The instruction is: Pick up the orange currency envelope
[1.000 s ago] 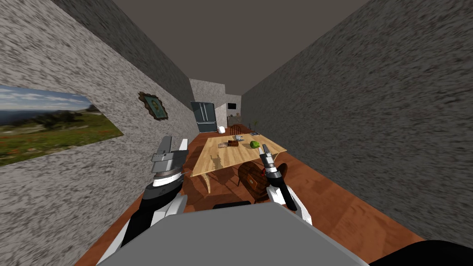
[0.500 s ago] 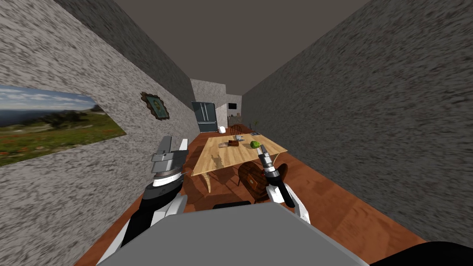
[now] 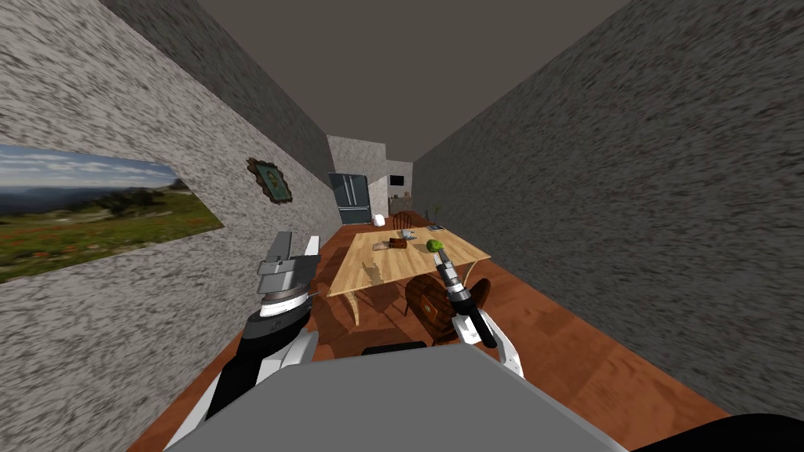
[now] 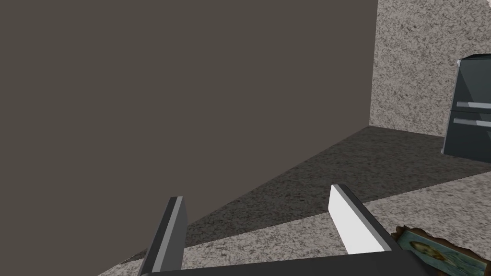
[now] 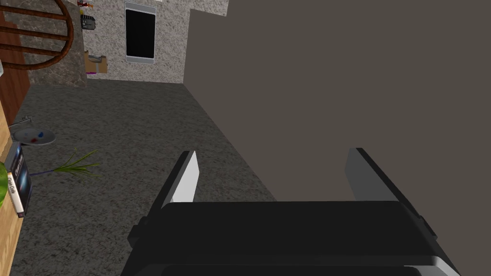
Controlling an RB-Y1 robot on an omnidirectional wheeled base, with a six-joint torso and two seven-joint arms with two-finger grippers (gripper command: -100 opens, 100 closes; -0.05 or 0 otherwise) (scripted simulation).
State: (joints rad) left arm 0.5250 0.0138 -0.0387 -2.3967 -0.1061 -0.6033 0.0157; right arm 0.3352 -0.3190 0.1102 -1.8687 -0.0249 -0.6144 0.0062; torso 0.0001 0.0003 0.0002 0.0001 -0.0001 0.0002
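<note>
A light wooden table (image 3: 375,275) stands ahead down a narrow room. Small things lie on its far half: a flat brown item (image 3: 398,243), a grey one (image 3: 380,246), a green lump (image 3: 434,246) and a dark book (image 3: 434,227). I cannot tell which, if any, is the orange envelope. My left gripper (image 3: 297,246) is raised near the left wall, open and empty (image 4: 256,215). My right gripper (image 3: 440,255) is held up in front of the table's near right corner, also open and empty (image 5: 275,177).
A dark wooden chair (image 3: 428,302) stands at the table's near right side, and another (image 3: 401,220) at the far end. A dark fridge (image 3: 351,200) and a white object (image 3: 378,220) are beyond. Grey walls close in on both sides over a red-brown floor (image 3: 565,337).
My view has shifted slightly, so the wall pictures have slid inward. My right gripper has swung a little to the left. The left arm has kept its pose.
</note>
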